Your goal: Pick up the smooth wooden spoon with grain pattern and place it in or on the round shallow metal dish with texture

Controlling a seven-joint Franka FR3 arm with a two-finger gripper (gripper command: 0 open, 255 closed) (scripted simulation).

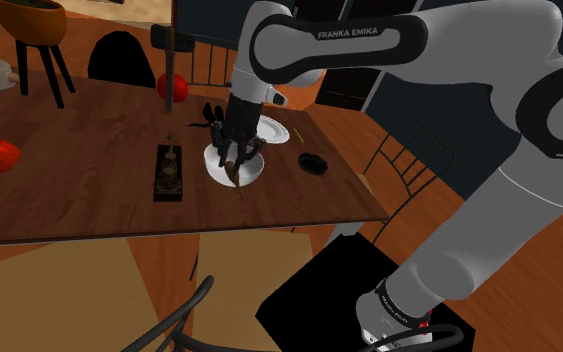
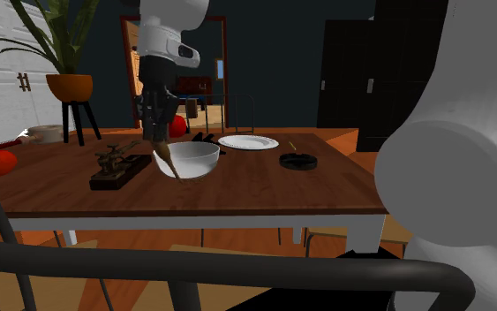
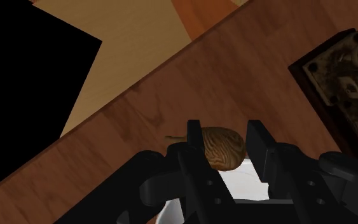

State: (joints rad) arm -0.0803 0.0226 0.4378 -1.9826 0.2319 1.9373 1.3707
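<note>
Brown grain-patterned wooden spoon (image 3: 220, 151) clamped between black gripper (image 3: 226, 135) jaws, dangling over round white dish (image 2: 199, 164) on brown wooden table (image 2: 264, 187).

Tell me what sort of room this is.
Probably a dining area in a house. A long wooden table is laid with crockery, a dark chair is pulled up to it, and a potted plant stands on a stand near a white panelled wall.
</note>
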